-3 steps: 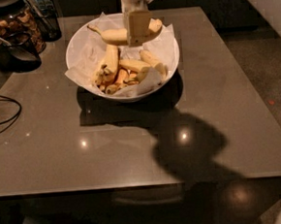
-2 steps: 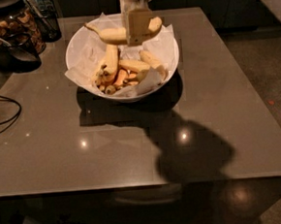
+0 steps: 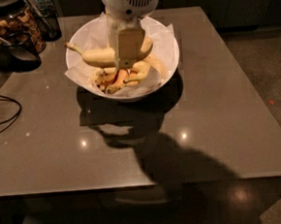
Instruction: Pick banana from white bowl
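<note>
The end effector [image 3: 128, 49] pinched the banana [image 3: 96, 57] over the white bowl [image 3: 173, 58]; in front of it, broad table [image 3: 227, 107] stretched to the near edge.

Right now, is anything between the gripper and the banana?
Nothing visible does. The gripper sits right at the middle of the banana, over the white bowl; the smaller fruit lies beside it, toward the front rim.

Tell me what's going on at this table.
The robot's arm comes down from the top of the view into the white bowl on the grey table. Its tool sits across the middle of the long banana, which lies crosswise above the smaller fruit pieces in the paper-lined bowl. The banana is gripped. Glass jars stand at the table's far left corner.
</note>
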Controlling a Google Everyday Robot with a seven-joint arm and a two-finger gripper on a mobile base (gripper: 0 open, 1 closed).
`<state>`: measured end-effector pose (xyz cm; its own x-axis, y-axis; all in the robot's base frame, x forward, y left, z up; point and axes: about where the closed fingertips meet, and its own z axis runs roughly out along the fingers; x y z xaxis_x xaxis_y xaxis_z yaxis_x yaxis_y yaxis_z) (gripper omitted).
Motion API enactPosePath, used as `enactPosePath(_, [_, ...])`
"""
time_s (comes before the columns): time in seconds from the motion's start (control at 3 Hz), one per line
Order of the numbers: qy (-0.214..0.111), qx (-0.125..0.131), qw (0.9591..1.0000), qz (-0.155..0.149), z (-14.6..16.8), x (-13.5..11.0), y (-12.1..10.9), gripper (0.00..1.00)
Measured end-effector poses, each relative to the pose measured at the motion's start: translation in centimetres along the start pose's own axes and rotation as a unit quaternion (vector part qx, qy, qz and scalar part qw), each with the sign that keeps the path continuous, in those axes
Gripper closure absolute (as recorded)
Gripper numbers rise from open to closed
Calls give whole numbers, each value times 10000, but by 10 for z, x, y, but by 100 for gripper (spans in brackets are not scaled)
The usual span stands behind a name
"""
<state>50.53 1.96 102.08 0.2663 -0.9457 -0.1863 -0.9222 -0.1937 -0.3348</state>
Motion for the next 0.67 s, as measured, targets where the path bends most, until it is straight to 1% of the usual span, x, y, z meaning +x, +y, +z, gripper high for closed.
enactPosePath(0.33, [-190, -242, 9995, 7, 8, -9, 27, 100])
enactPosePath(0.67, [-279, -413, 9988, 9, 12, -15, 45, 100])
